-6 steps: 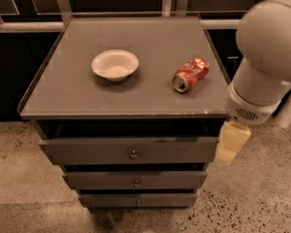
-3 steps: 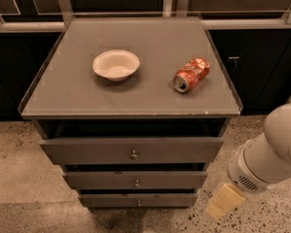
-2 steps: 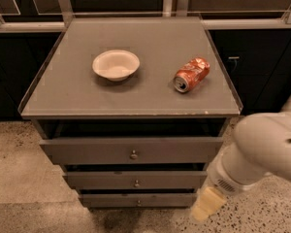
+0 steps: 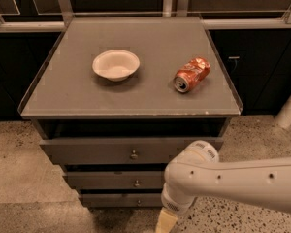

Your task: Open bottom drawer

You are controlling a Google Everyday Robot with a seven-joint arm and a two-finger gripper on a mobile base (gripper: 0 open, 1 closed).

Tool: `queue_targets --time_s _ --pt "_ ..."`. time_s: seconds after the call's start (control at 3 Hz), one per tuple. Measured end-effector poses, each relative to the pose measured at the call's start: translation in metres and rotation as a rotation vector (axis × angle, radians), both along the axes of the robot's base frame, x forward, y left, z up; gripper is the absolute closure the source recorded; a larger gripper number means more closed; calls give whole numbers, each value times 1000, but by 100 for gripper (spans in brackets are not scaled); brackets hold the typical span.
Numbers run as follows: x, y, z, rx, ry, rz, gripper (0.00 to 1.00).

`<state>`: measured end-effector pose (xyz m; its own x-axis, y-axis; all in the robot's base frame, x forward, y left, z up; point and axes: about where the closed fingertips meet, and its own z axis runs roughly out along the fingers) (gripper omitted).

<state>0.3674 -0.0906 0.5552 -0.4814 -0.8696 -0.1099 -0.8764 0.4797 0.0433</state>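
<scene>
Camera view is showing the approach step of the task, with no contact made yet as far as I can judge. The slim dark grey bottom drawer front (image 4: 117, 199) is sitting lowest in the grey three-drawer cabinet, just above the speckled floor (image 4: 19, 164), and it is looking flush and closed. I can make out its small knob from here. Above it, the mid-sized grey middle drawer (image 4: 97, 180) and the tall grey top drawer (image 4: 87, 151) are each showing a round metal knob near the centre line.

The yellowish end effector (image 4: 166, 222) is hanging at the tip of the white robot arm (image 4: 242, 178), low at the picture's bottom edge, just beside the right end of the bottom drawer and close to the floor. It is partly running out of the picture, so whether it is wide or narrow I cannot tell.

On the grey worktop (image 4: 136, 98), a shallow white round bowl (image 4: 115, 64) and a crushed red drinks can (image 4: 191, 74) lying on its side are resting well apart, both away from the work.

The next move is likely calling for a shift leftward along the drawer front to the centre line, lining up with the lowest knob and not the middle one just above, then closing on it and pulling straight out.
</scene>
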Motion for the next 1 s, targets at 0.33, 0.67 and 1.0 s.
queue_targets --time_s 0.33,0.67,1.0 --pt "-2 14 -52 46 17 -86 0" --pt "5 26 -56 95 9 -182 0" --pt "-6 26 -86 80 36 -189 0"
